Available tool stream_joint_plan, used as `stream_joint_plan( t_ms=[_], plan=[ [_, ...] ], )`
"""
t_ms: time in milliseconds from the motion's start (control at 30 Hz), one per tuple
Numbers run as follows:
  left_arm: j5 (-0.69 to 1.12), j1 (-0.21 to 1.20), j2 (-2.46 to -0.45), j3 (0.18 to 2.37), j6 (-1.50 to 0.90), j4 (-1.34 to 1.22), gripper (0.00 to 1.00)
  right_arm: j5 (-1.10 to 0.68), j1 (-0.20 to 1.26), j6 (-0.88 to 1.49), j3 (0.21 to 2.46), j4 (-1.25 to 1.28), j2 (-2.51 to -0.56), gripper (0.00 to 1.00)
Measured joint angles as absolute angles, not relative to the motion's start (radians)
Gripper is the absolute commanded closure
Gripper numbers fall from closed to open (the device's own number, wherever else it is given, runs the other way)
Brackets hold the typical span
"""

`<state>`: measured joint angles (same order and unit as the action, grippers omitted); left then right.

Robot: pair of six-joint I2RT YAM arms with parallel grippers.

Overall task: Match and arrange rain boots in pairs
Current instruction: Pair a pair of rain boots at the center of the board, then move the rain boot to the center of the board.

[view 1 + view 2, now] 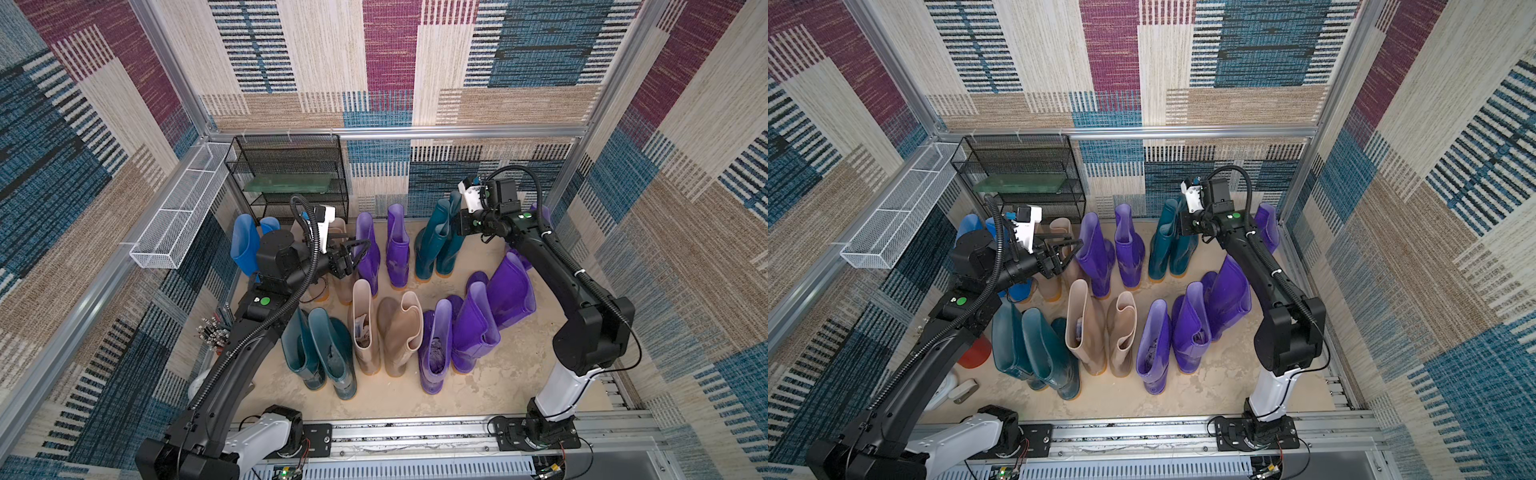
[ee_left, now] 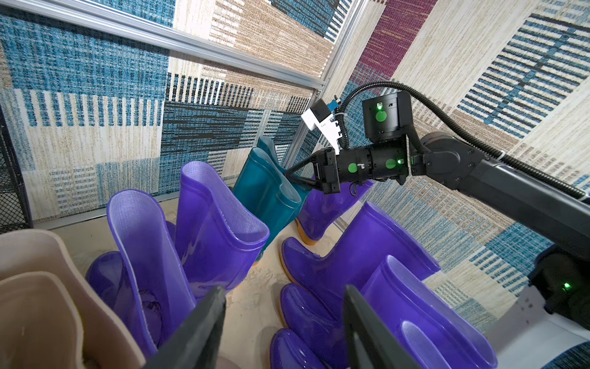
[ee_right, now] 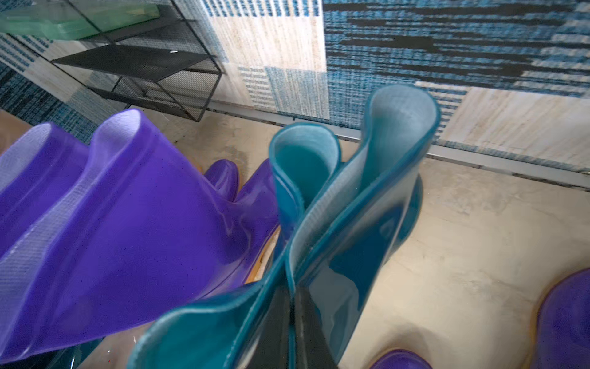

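Observation:
Rain boots stand in two rows on the sandy floor. At the back are blue boots (image 1: 243, 245), a purple pair (image 1: 397, 245) and two dark teal boots. At the front are a teal pair (image 1: 320, 353), a beige pair (image 1: 382, 332) and purple boots (image 1: 473, 328). My right gripper (image 1: 456, 219) (image 2: 289, 177) is shut on the cuff of the back teal boot (image 1: 452, 249) (image 3: 367, 223), pinching its wall flat. My left gripper (image 1: 360, 246) (image 2: 284, 289) hangs open above the back purple boots (image 2: 220, 223), with nothing between its fingers.
A black mesh rack (image 1: 291, 174) stands at the back left. A white wire basket (image 1: 183, 216) hangs on the left wall. One purple boot (image 1: 540, 212) stands behind the right arm. A red container (image 1: 976, 353) sits under the left arm. A metal rail (image 1: 415, 432) runs along the front.

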<state>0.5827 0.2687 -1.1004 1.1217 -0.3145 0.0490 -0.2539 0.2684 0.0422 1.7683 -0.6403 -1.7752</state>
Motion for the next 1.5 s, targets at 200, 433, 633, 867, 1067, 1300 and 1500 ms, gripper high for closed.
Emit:
stream_joint_plan(
  t_ms=[200,433,633,867,1067,1300,1500],
  plan=[
    [0.587,0.269,-1.103,1.120,-0.319,0.049,0.39,-0.242,0.292,0.052,1.764,-0.660,-1.757,1.00],
    [0.599,0.269,-1.106,1.117,-0.334,0.041,0.39,-0.231,0.294,0.039,1.684,-0.685,-1.680,0.89],
    [0.608,0.269,-1.115,1.116,-0.345,0.035,0.39,-0.213,0.321,0.036,1.713,-0.721,-1.666,0.28],
    [0.612,0.269,-1.111,1.116,-0.349,0.033,0.39,0.056,0.337,0.155,1.670,-0.776,-1.498,0.18],
    [0.620,0.269,-1.107,1.114,-0.364,0.011,0.39,0.217,0.231,0.237,1.407,-0.767,-1.206,0.07],
    [0.634,0.269,-1.114,1.114,-0.371,0.004,0.39,0.089,0.099,0.261,1.209,-0.783,-1.059,0.08],
    [0.635,0.269,-1.113,1.114,-0.371,0.004,0.39,-0.038,0.096,0.260,1.111,-0.790,-1.002,0.32]
  ],
)
